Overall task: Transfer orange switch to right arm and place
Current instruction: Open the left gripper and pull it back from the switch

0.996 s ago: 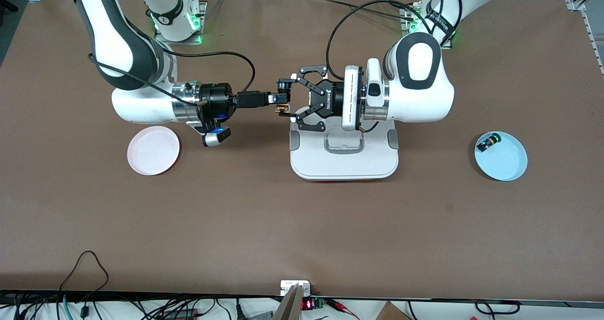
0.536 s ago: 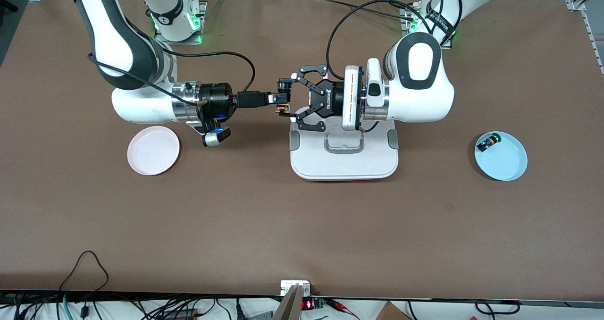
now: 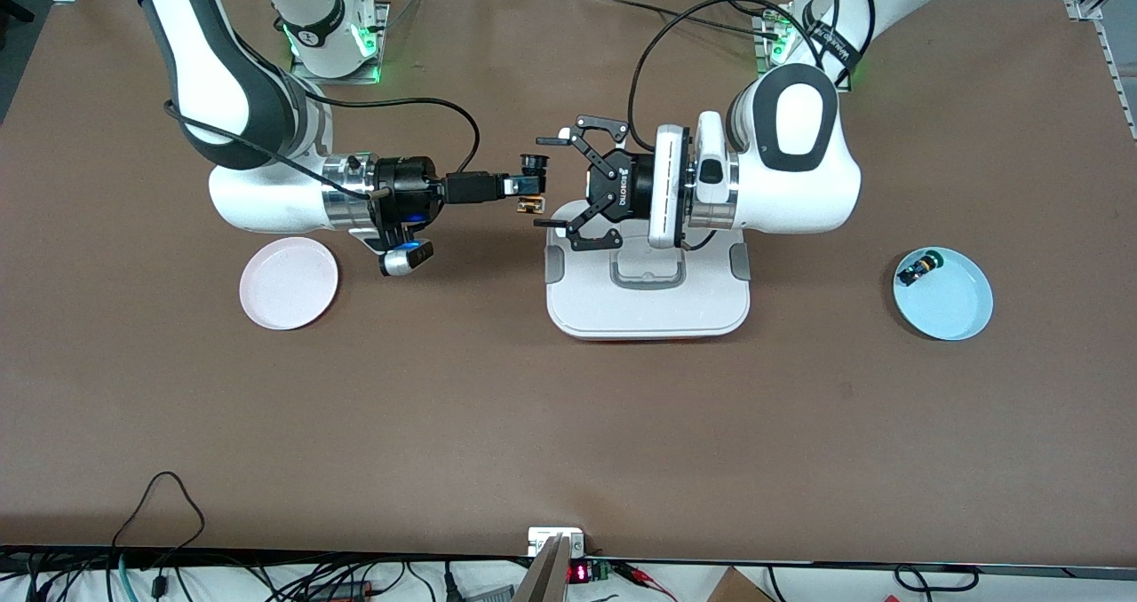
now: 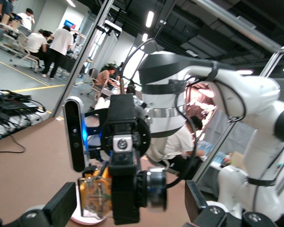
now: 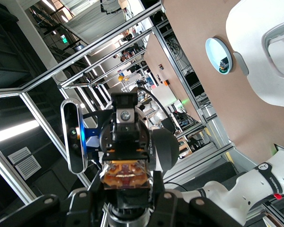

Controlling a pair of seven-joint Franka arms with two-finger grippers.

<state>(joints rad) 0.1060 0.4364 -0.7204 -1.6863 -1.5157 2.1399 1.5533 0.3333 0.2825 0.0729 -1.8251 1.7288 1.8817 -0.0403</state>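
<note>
You see the ROBOTIQ left gripper (image 3: pixel 544 182) spread wide at 3 o'clock of the switch (image 3: pixel 531 203), which the right gripper (image 3: pixel 530 185) pinches.

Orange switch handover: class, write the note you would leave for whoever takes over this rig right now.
Left gripper: open, let go, over the table by the white lidded box.
Right gripper: shut on the orange switch, in the air facing the left gripper.
Done: switch passed to the right arm.
Left: carry and set it down, probably on the pink plate, which lies toward the right arm's end. The blue plate holds another switch.
</note>
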